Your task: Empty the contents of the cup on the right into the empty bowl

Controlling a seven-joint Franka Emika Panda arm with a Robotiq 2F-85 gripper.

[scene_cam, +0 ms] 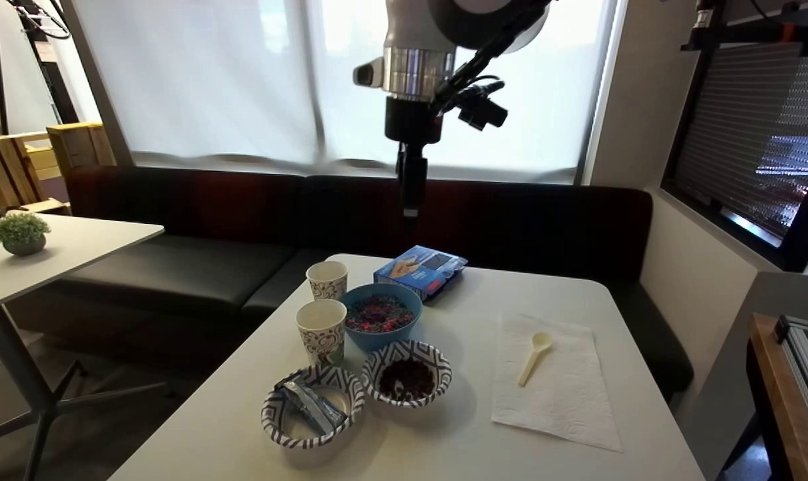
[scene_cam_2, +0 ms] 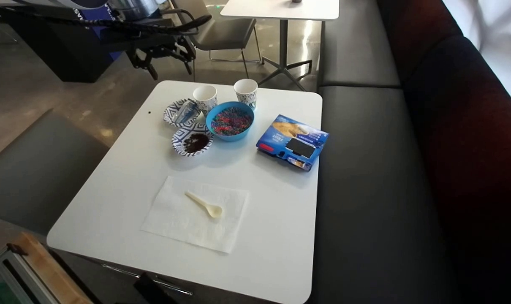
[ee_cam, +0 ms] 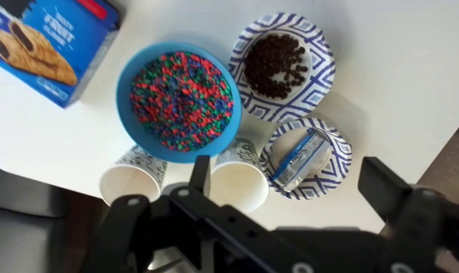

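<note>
Two white paper cups with grey scroll print stand upright. One cup (scene_cam: 322, 334) (scene_cam_2: 205, 99) (ee_cam: 239, 185) is beside a striped bowl (scene_cam: 354, 391) (scene_cam_2: 171, 112) (ee_cam: 339, 151) holding a blue-and-clear wrapped packet. The other cup (scene_cam: 327, 280) (scene_cam_2: 245, 90) (ee_cam: 129, 184) is beyond it, beside the blue bowl. Which is on the right differs by view; their contents cannot be made out. A second striped bowl (scene_cam: 439, 367) (scene_cam_2: 178, 141) (ee_cam: 322, 76) holds dark brown round pieces. Neither striped bowl is empty. My gripper (scene_cam: 411, 212) (scene_cam_2: 172, 72) (ee_cam: 294, 178) is open, empty and above the table's height.
A blue bowl (scene_cam: 414, 307) (scene_cam_2: 250, 122) (ee_cam: 235, 125) of coloured bits touches or nearly touches the cups and a striped bowl. A blue box (scene_cam: 421, 270) (scene_cam_2: 293, 141) lies near the bench-side edge. A spoon (scene_cam: 531, 357) (scene_cam_2: 205, 204) lies on a napkin (scene_cam: 551, 401) (scene_cam_2: 175, 219).
</note>
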